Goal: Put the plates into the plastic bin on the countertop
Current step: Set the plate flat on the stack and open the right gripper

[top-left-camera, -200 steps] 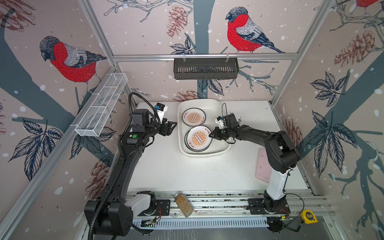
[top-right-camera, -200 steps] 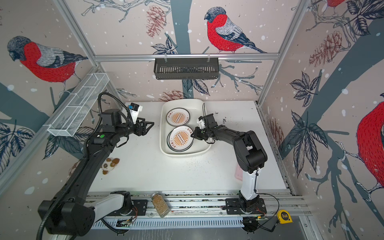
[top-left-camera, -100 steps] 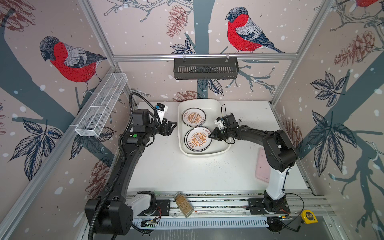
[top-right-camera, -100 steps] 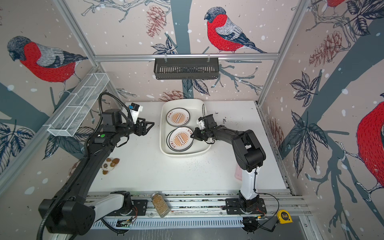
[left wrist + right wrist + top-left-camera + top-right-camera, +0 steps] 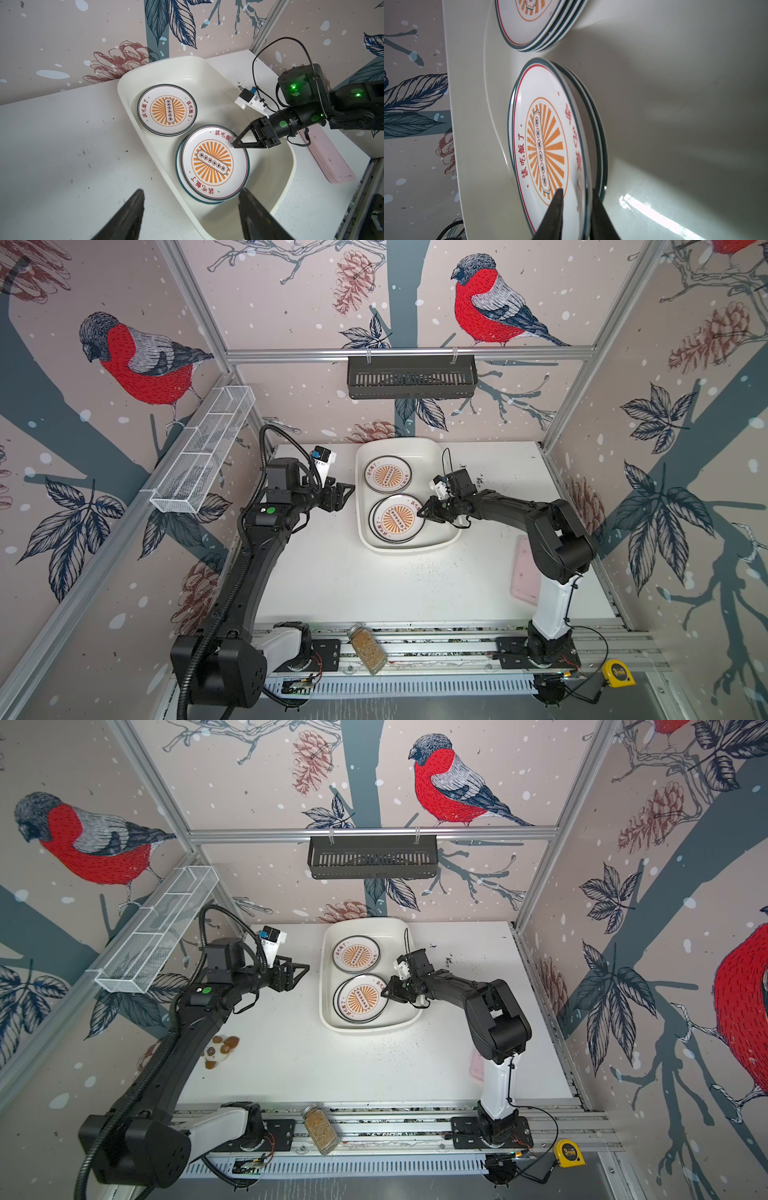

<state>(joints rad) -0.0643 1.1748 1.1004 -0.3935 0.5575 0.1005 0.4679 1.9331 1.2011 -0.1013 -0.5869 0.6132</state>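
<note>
right wrist view: the right gripper (image 5: 577, 190) sits astride the lip of the top plate (image 5: 546, 145), with one finger over the printed face and one outside the green-edged rim. the jaws stand a little apart. white glaze shows between the inner finger and the lip, so read this as a slack straddle, not a clamp. the top plate lies tilted on the near stack (image 5: 397, 517), which rests on the floor of the plastic bin (image 5: 409, 548). the far stack (image 5: 387, 475) lies just beside it, toward the back wall. in both top views no plate shows on the countertop (image 5: 374, 593). the left gripper (image 5: 348, 497) hovers just outside the bin's left wall, jaws spread wide and holding nothing.

handling, as a judgement: treat these plates as stiff, glazed and slick, and likely to chip if dropped on one another. they have no handle and no soft part to bite. your only purchase is the thin raised lip, taken where it overhangs the plate beneath. a plate pinched at one edge will probably hang and swing from that point, so grip it squarely and lift it slowly. nested plates may cling and drag a neighbour along. the bin's smooth floor will probably let a stack slide if you nudge it.
</note>
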